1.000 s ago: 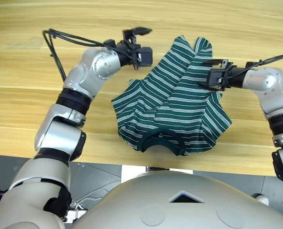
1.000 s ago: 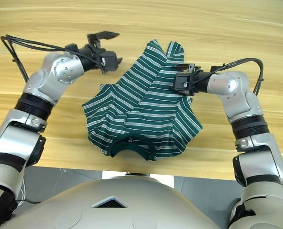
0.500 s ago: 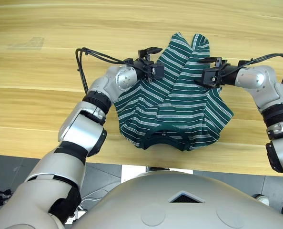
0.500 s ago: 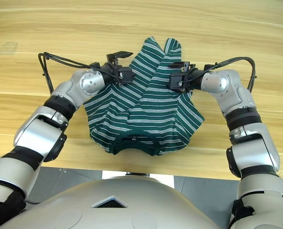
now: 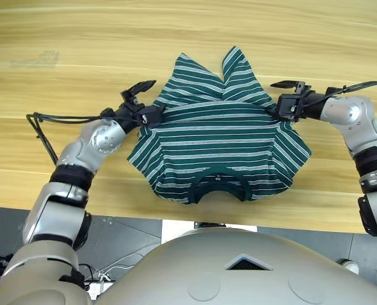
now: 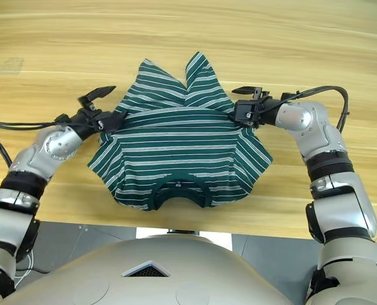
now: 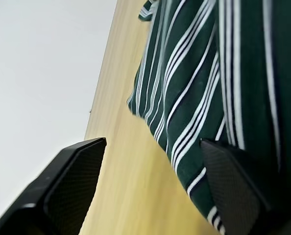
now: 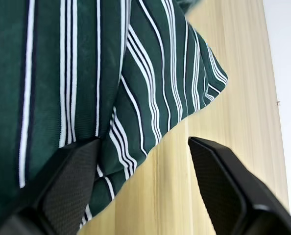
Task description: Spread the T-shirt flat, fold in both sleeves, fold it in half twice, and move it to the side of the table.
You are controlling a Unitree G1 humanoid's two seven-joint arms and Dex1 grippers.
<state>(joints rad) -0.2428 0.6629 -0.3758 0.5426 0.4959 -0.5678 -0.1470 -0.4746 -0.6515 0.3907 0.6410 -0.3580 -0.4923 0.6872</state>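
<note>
- Head views: the T-shirt (image 5: 217, 136), green with white stripes, lies on the wooden table (image 5: 80, 38) close to its near edge, with the collar (image 5: 219, 175) towards the robot.
- The T-shirt's far edge rises in two peaks. Its sides are gathered in folds, so the sleeves cannot be made out separately.
- A small pale mark inside the collar is too small to read.
- The left gripper (image 5: 147, 101) is at the T-shirt's left edge with its jaws spread: one finger is raised clear, the other is down at the cloth. Whether that finger is under the fabric cannot be told.
- The right gripper (image 5: 278, 98) is at the T-shirt's right edge with its jaws likewise spread, the lower finger against the cloth.
- Left wrist view: two dark fingers (image 7: 72, 191) stand wide apart. The T-shirt's striped edge lies behind one of them; bare table lies between them. The fingers' bases are cut off at the frame edge.
- Right wrist view: the fingers (image 8: 219, 186) are apart. Striped cloth lies behind one, partly hidden by it, and the other is clear of the T-shirt above the table.
</note>
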